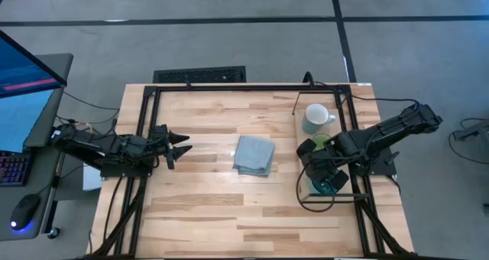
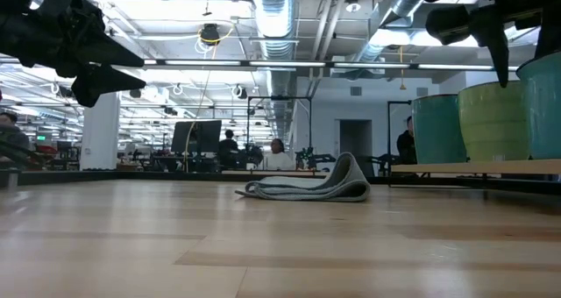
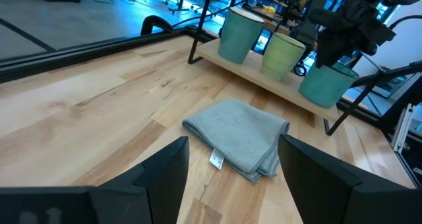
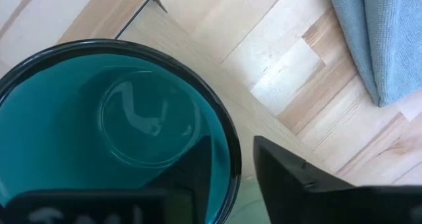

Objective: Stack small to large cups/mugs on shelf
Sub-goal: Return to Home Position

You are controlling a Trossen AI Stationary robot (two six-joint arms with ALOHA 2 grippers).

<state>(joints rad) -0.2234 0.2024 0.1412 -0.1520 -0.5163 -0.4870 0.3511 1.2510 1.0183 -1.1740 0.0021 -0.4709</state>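
As the teal mug looks like glazed ceramic, it is judged rigid, fairly heavy for its size, slick on the wall, and liable to chip if knocked against its neighbour. The best purchase is judged to be across the rim wall, one finger inside and one outside, or else at the handle, which cannot be made out here. The mug stands upright on the shelf, at one end of a row of three: white mug, green mug, then teal. Each is just beside the next and none is nested.

Right hand: positioned directly over the teal mug. In the right wrist view the fingers are seen apart, one outside the rim and the other apparently inside. A gap shows at the outer finger, so nothing is judged to be gripped. Contact at the inner finger cannot be confirmed.

Left hand: fingers about half open and empty, held over the counter, well apart from the shelf and facing the folded cloth.
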